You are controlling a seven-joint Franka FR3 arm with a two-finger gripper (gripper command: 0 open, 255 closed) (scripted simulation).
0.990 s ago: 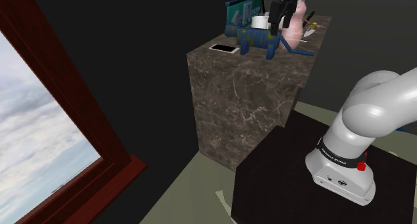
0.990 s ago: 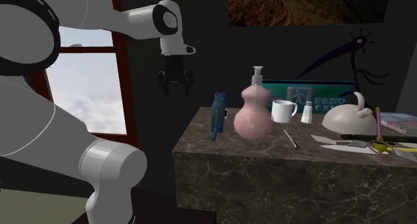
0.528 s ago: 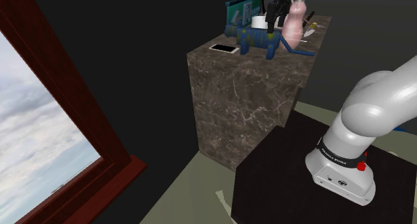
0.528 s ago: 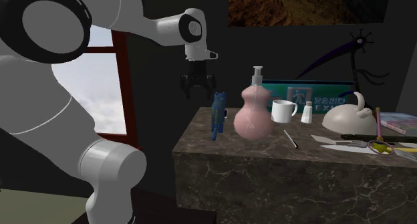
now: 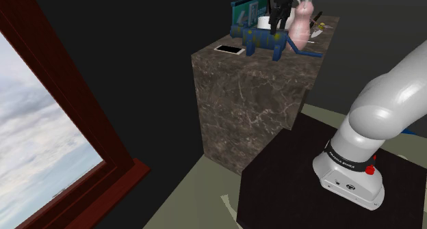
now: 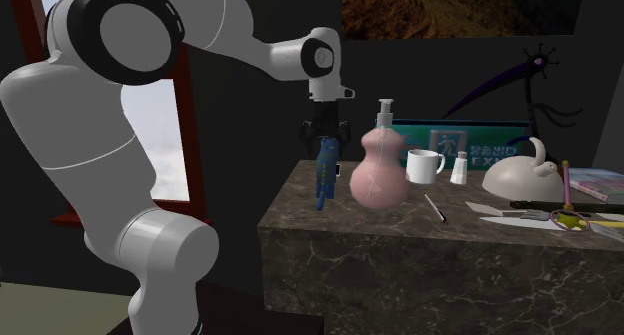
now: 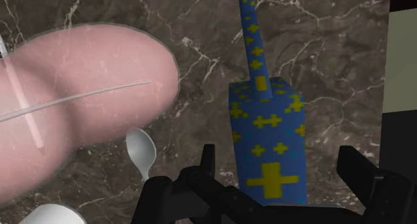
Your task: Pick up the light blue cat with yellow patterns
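Blue cat (image 7: 270, 146) has one end hidden behind the spread jaws.

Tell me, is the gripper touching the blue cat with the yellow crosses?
Apart. In the wrist view the open gripper straddles the blue cat, with the counter showing between each finger and its body.

Cat (image 6: 322, 183) stands on counter (image 6: 390, 221), apparently just beside bottle (image 6: 379, 175).
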